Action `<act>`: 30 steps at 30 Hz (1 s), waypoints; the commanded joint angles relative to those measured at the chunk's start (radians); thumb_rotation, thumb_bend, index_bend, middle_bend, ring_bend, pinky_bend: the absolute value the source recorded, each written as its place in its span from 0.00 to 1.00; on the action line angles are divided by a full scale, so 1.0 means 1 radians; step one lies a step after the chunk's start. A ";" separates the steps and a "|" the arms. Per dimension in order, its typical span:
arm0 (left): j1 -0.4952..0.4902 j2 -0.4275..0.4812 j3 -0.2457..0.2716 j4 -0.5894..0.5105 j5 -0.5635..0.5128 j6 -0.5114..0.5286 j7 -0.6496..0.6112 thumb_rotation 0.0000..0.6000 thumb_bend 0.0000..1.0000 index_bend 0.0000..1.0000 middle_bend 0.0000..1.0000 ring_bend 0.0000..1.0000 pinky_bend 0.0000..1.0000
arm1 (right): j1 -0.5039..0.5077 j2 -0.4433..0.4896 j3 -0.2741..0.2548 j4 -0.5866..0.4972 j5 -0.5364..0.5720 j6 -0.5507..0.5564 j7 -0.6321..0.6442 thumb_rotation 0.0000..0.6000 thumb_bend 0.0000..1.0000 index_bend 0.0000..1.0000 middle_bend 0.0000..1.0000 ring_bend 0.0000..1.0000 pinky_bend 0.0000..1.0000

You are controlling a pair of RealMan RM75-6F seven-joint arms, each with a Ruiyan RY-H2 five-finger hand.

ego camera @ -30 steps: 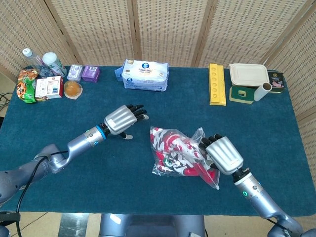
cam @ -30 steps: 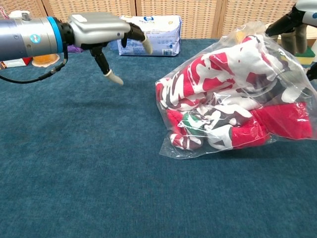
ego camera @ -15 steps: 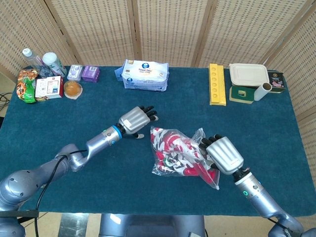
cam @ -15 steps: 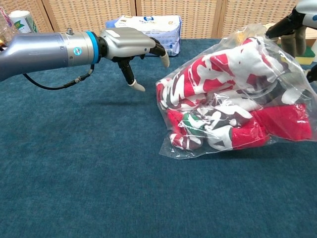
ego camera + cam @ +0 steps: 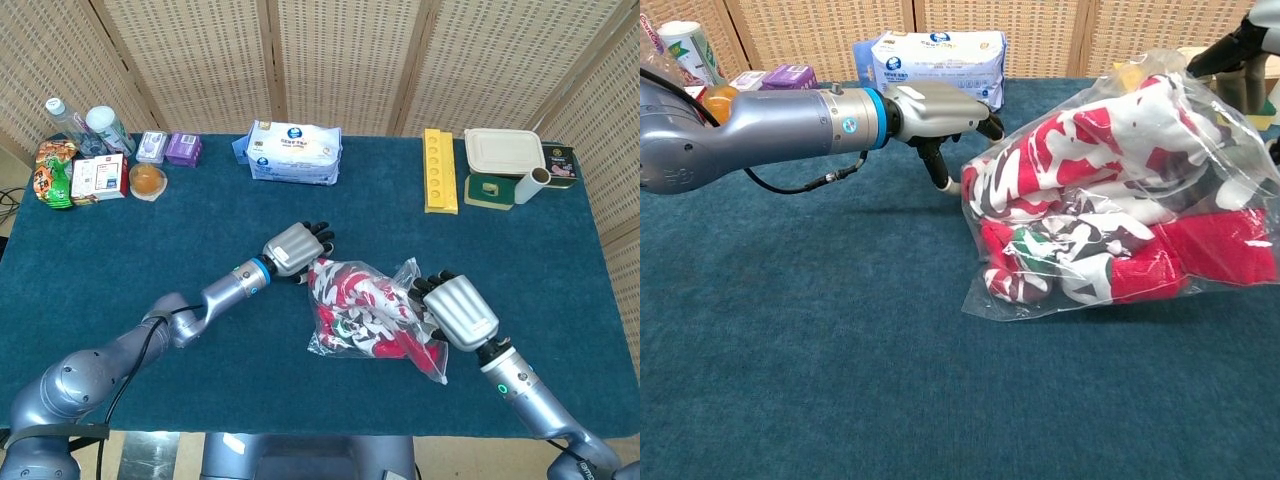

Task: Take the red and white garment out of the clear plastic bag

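The clear plastic bag point(image 5: 401, 273) lies right of the table's middle, stuffed with the red and white garment point(image 5: 358, 298). In the chest view the garment point(image 5: 1090, 200) fills the bag point(image 5: 1225, 125), whose right end stands higher. My left hand point(image 5: 298, 247) reaches in from the left with fingers spread, and its fingertips point(image 5: 952, 184) touch the bag's left end. My right hand point(image 5: 458, 312) grips the bag's right end, fingers curled over the plastic. Its dark fingers point(image 5: 1238, 52) and part of its silver back show at the chest view's top right.
A blue-and-white wipes pack point(image 5: 294, 152) lies at the back centre. A yellow tray point(image 5: 438, 170) and a white lunchbox point(image 5: 503, 152) stand at the back right. Bottles and snack packs point(image 5: 80, 165) crowd the back left corner of the blue table point(image 5: 150, 340).
My left hand has travelled right across the table and now touches the bag's left end. The right hand and the bag have barely shifted.
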State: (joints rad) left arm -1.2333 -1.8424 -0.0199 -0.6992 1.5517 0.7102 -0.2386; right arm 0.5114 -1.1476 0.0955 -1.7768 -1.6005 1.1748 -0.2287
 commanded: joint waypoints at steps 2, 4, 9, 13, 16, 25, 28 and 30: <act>-0.004 -0.017 0.000 0.022 0.010 0.009 -0.027 1.00 0.31 0.40 0.18 0.10 0.30 | 0.003 -0.001 -0.002 0.012 -0.002 -0.003 0.016 1.00 0.55 0.72 0.47 0.56 0.50; -0.005 -0.024 0.002 0.033 0.015 0.013 -0.036 1.00 0.33 0.44 0.18 0.10 0.30 | 0.004 -0.002 -0.003 0.015 -0.001 -0.005 0.021 1.00 0.55 0.72 0.47 0.56 0.50; -0.002 -0.044 0.011 0.064 0.029 0.026 -0.056 1.00 0.36 0.55 0.18 0.10 0.31 | 0.008 -0.008 -0.005 0.028 0.004 -0.014 0.038 1.00 0.55 0.72 0.47 0.56 0.50; 0.008 -0.048 0.023 0.078 0.038 0.035 -0.075 1.00 0.39 0.63 0.21 0.11 0.33 | 0.017 -0.015 -0.009 0.032 0.008 -0.032 0.065 1.00 0.55 0.72 0.47 0.56 0.50; 0.019 -0.038 0.033 0.073 0.047 0.046 -0.089 1.00 0.40 0.65 0.23 0.11 0.33 | 0.023 -0.018 -0.012 0.033 0.002 -0.039 0.077 1.00 0.55 0.72 0.47 0.56 0.50; 0.081 0.057 0.062 -0.035 0.067 0.131 -0.127 1.00 0.41 0.71 0.28 0.14 0.34 | 0.041 -0.016 -0.035 -0.003 -0.027 -0.072 0.103 1.00 0.55 0.72 0.48 0.56 0.50; 0.119 0.117 0.076 -0.107 0.066 0.161 -0.130 1.00 0.41 0.72 0.29 0.15 0.34 | 0.050 -0.014 -0.047 -0.032 -0.049 -0.084 0.097 1.00 0.55 0.72 0.49 0.56 0.50; 0.146 0.175 0.087 -0.182 0.064 0.179 -0.132 1.00 0.41 0.73 0.29 0.15 0.34 | 0.057 -0.011 -0.054 -0.054 -0.061 -0.097 0.097 1.00 0.55 0.72 0.49 0.56 0.50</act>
State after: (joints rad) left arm -1.1236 -1.7285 0.0514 -0.8086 1.6170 0.8621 -0.3652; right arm 0.5617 -1.1614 0.0488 -1.8153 -1.6502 1.0883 -0.1303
